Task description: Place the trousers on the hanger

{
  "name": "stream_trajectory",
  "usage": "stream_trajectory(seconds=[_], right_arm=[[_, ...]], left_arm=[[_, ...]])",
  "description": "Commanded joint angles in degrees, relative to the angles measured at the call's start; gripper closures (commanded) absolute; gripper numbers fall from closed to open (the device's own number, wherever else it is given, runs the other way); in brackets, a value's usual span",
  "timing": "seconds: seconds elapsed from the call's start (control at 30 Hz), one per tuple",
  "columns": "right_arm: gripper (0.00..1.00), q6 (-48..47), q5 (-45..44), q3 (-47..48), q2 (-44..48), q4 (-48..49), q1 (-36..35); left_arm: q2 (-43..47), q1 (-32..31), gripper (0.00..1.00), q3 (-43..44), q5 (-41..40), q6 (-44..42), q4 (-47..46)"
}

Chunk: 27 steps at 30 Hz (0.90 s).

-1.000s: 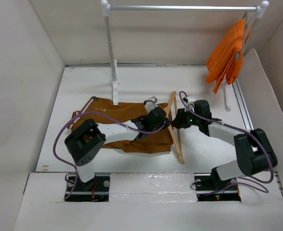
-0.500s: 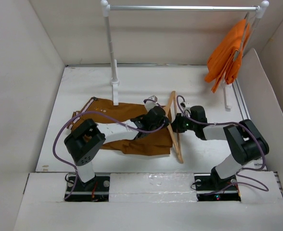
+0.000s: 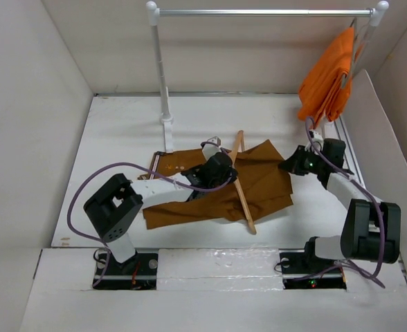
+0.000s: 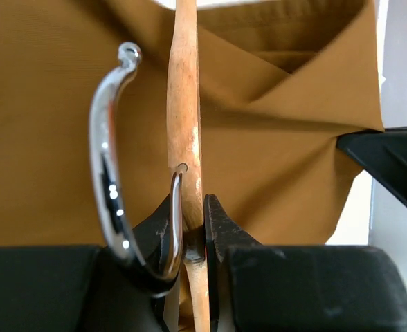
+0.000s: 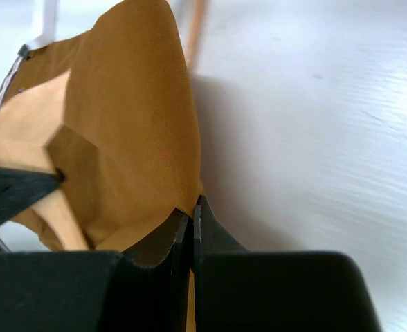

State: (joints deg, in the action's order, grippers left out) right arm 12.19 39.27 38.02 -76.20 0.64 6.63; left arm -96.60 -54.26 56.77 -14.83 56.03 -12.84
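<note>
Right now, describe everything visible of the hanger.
The hanger is slim pale wood with a shiny curved metal hook set into a small hole. From above it shows edge-on, running near to far across the trousers, whose cloth spreads on both sides of it. The left gripper is shut on the wood beside the hook's base.

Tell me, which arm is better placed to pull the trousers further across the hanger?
Probably the right. The right gripper is shut on the trousers' edge, beyond the hanger; the left gripper is busy clamping the hanger beside its hook.
</note>
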Motion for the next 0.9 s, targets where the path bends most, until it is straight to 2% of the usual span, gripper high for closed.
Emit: stream_trajectory(seconds=[0.0, 0.2, 0.5, 0.6, 0.67, 0.73, 0.87], right_arm=[[1.00, -3.8, 0.0, 2.4, -0.2, -2.6, 5.3], [1.00, -5.9, -1.7, 1.7, 0.1, -5.5, 12.8], [1.00, -2.5, -3.1, 4.8, -6.5, 1.1, 12.8], [1.00, -4.5, -4.4, 7.7, -10.4, 0.2, 13.4], [1.00, -4.9, -1.8, 10.4, -13.0, -0.1, 13.4], [1.00, -4.1, -0.6, 10.4, -13.6, 0.5, 12.9], [1.00, -5.1, -4.3, 7.1, -10.5, -0.4, 10.3]], left_arm=[[3.1, 1.2, 1.00, -3.1, -7.0, -4.8, 11.8], [8.3, 2.4, 1.00, -7.8, -7.8, -7.8, 12.8], [13.4, 2.4, 1.00, -10.1, -8.8, -13.4, 16.1], [13.3, 0.7, 1.00, -8.2, -8.8, -17.3, 15.4], [12.2, -0.6, 1.00, -5.5, -9.0, -20.3, 17.0], [11.9, -1.2, 1.00, -4.4, -9.0, -20.0, 17.7], [11.6, -1.2, 1.00, -2.6, -9.2, -17.0, 16.8]])
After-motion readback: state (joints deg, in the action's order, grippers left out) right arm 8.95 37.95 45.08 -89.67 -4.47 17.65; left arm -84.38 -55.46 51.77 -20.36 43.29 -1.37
